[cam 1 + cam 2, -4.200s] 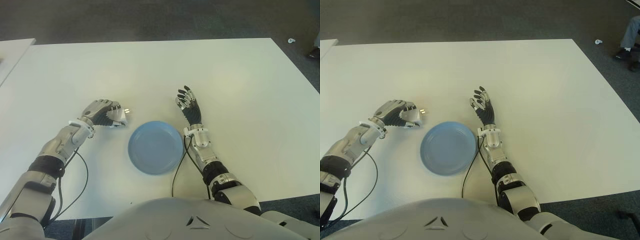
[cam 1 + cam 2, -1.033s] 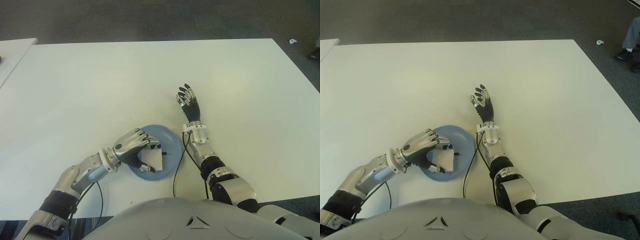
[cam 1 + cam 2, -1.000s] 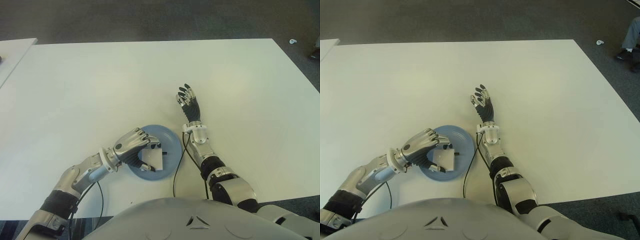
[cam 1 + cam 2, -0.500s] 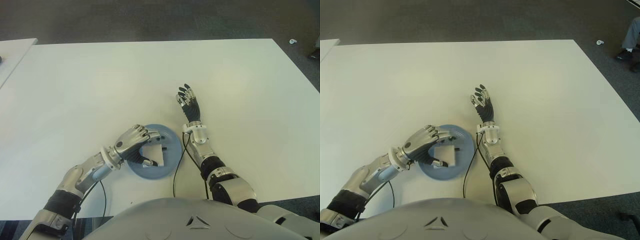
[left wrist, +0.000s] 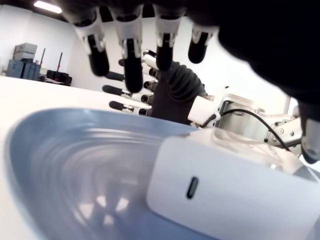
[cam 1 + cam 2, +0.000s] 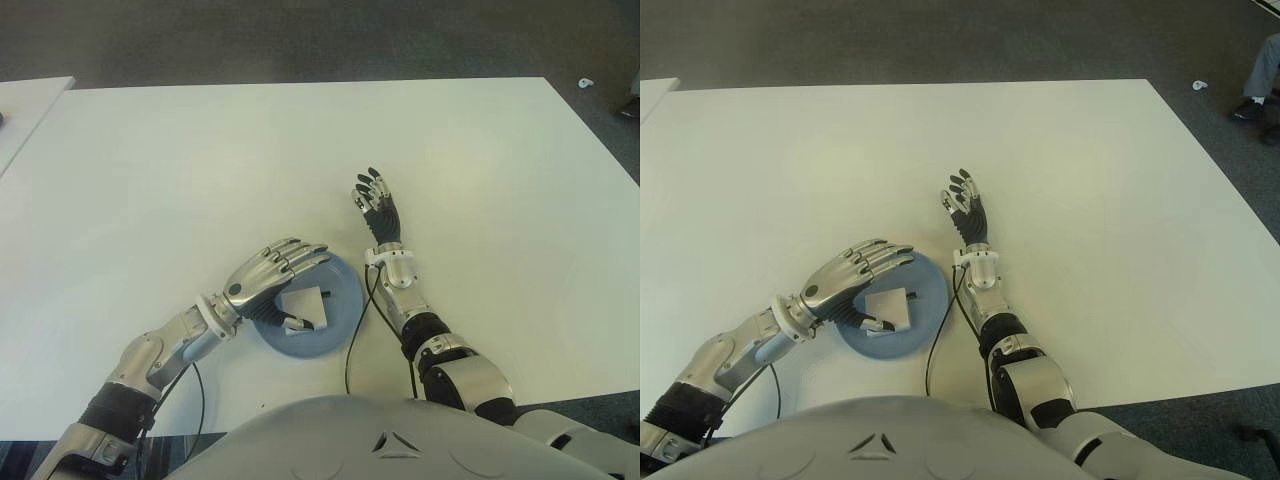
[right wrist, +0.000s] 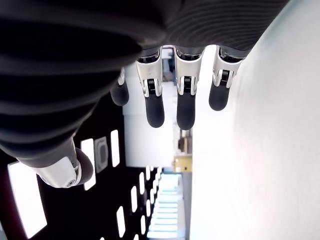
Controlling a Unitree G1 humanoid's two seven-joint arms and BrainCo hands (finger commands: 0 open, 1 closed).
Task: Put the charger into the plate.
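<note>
Charger (image 6: pixel 301 304) sits in the blue plate (image 6: pixel 345 288) on the white table (image 6: pixel 200 160). Left hand (image 6: pixel 265 280) hovers over it, fingers spread, holding nothing. Left wrist view adds the charger's port (image 5: pixel 191 187), not visible from the head. Contact between thumb and charger: can't tell. Right hand (image 6: pixel 378 207) is just right of the plate, fingers extended.

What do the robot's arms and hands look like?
Both arms are shiny silver metal with black bands at the joints. The left hand has silver finger backs and dark pads underneath. The right hand shows pale silver fingers with black tips and a white wrist cuff. A thin black cable runs from each wrist back towards the robot's grey body.
</note>
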